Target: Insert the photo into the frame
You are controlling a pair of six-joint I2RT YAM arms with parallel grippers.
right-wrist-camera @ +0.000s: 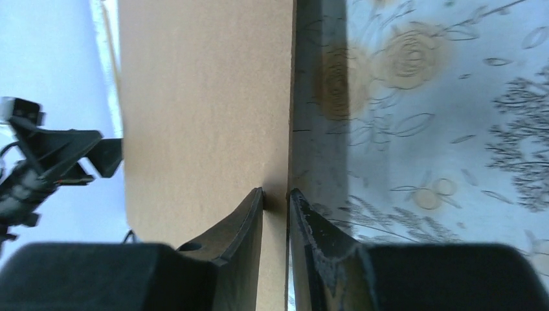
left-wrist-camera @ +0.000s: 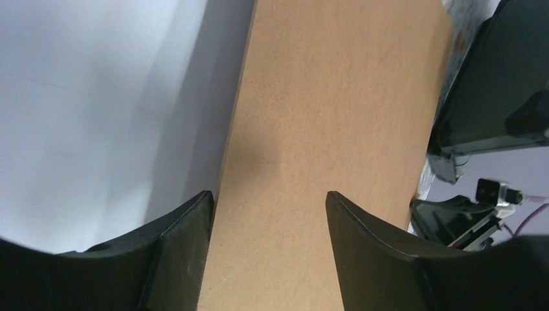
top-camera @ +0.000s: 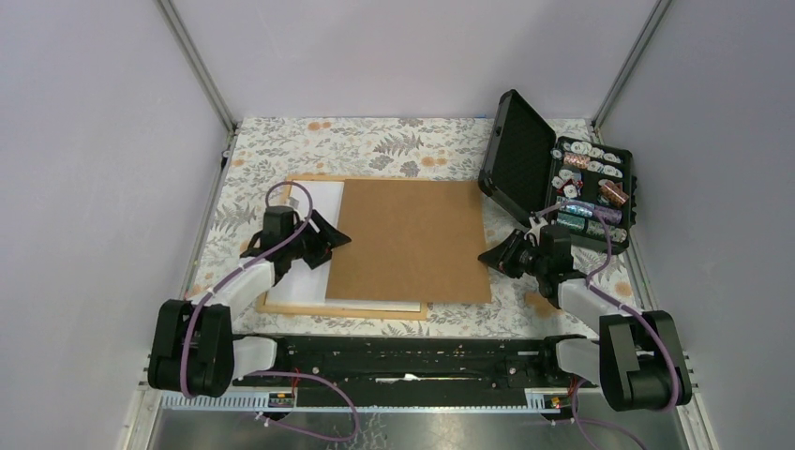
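Observation:
The light-wood frame lies flat at the left. A white sheet rests inside it. A plain brown backing board covers the sheet's right part and sticks out over the tablecloth. The photo is hidden. My left gripper is open at the board's left edge; in the left wrist view its jaws stand wide over the board. My right gripper is at the board's right edge. There its jaws stand almost together, one finger over the board, the other on the tablecloth side.
An open black hard case stands at the back right, its tray holding several small rolls, close behind my right arm. Floral tablecloth covers the table. Pale walls and metal posts close in the sides.

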